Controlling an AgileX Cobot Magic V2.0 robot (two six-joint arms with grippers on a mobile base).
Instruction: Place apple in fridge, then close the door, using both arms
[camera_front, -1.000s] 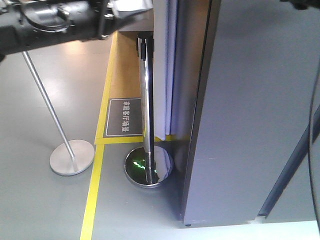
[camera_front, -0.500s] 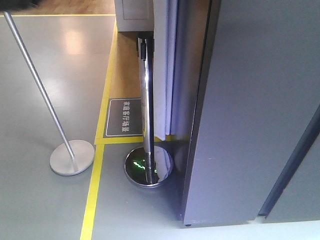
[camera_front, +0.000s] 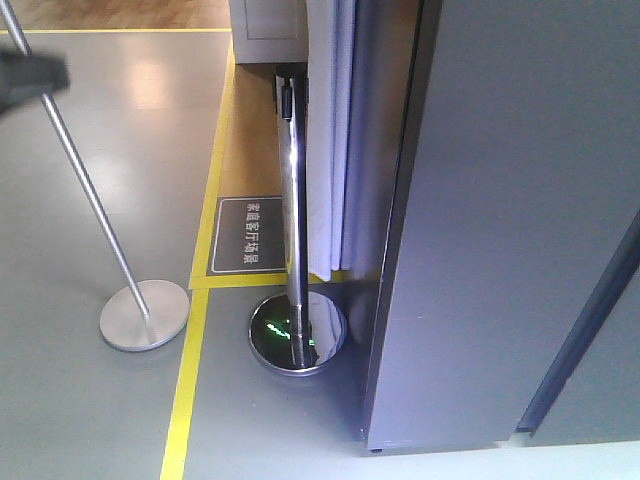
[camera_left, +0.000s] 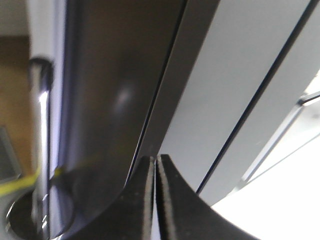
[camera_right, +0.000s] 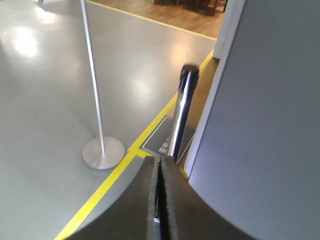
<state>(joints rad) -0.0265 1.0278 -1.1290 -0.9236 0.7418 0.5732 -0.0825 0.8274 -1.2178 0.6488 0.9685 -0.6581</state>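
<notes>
The dark grey fridge (camera_front: 500, 200) fills the right half of the front view. Only smooth grey outer faces show, with none of its white inside. It also shows in the left wrist view (camera_left: 225, 90) and the right wrist view (camera_right: 270, 125). The apple is not in view. My left gripper (camera_left: 156, 161) is shut and empty, close to a dark seam of the fridge. My right gripper (camera_right: 160, 161) is shut and empty, above the floor beside the fridge's grey face. A blurred black arm part (camera_front: 30, 80) shows at the front view's left edge.
A chrome stanchion post (camera_front: 292, 200) on a round mirror base (camera_front: 297, 333) stands right beside the fridge's left side. A thin post on a flat disc base (camera_front: 143, 313) stands further left. A yellow floor line (camera_front: 185, 380) and a dark floor sign (camera_front: 250, 235) lie between them.
The black arm that crossed the top left a second ago left the view. Now a blurred black part shows at the left edge. The fridge and posts have not moved.
</notes>
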